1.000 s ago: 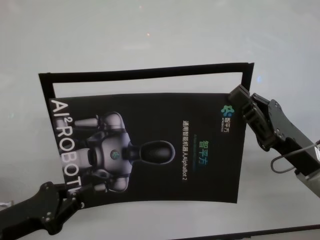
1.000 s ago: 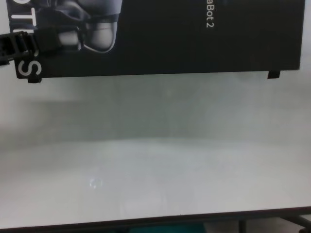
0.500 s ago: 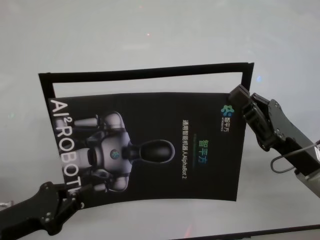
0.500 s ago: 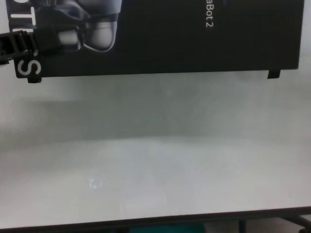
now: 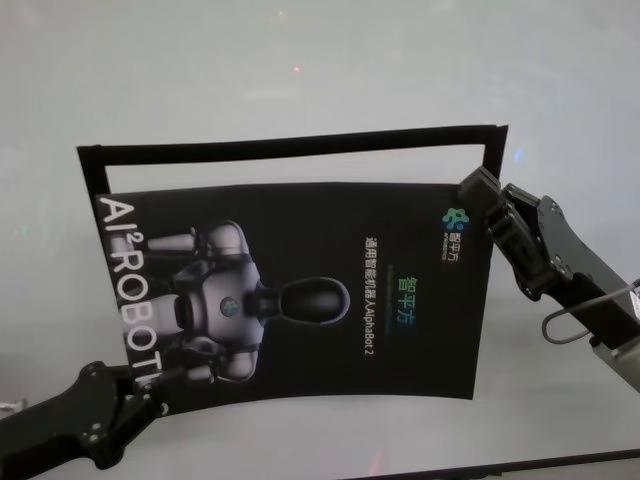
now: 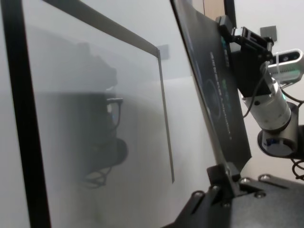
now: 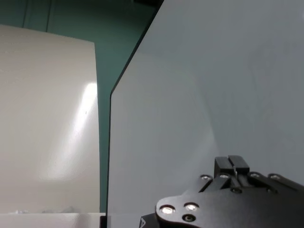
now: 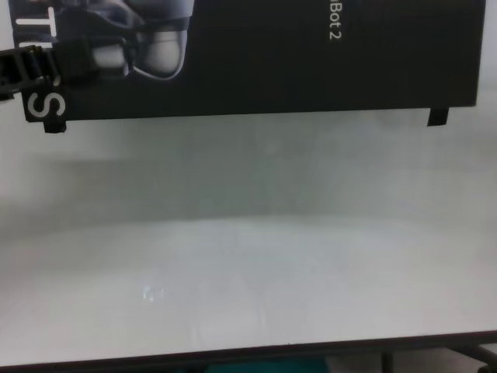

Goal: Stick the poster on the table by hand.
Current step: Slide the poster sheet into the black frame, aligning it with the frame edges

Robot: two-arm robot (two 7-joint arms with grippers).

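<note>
The poster (image 5: 300, 290) is hanging above the table (image 5: 300, 80), held between two claws, inside a black tape frame (image 5: 290, 147) marked on the tabletop. The left claw (image 5: 150, 385) is pinching the poster's near left corner, its fingers closed on the sheet just beside the big white letters. The right claw (image 5: 478, 192) is gripping the far right corner, jaws clamped on the edge near the small logo.

The head view is showing the whole print: a white-grey robot figure, the letters "AI² ROBOT" running along the left edge with the rest covered by the left claw, a line of Chinese characters ending in "AlphaBot 2", and green characters beside it. The chest view is catching only the poster's (image 8: 256, 58) near strip, cut off at the top, with "Bot 2", the letters "T" and "S", and two small tape tabs (image 8: 439, 116) sticking out below the edge; the left claw (image 8: 74, 61) is crossing that corner. The left wrist view is showing the sheet edge-on and lifted clear of the table, with the right claw (image 6: 227, 26) at its far corner. The right wrist view is mostly showing the pale tabletop; the claw's tips there are probably closed, though they are hard to make out.
</note>
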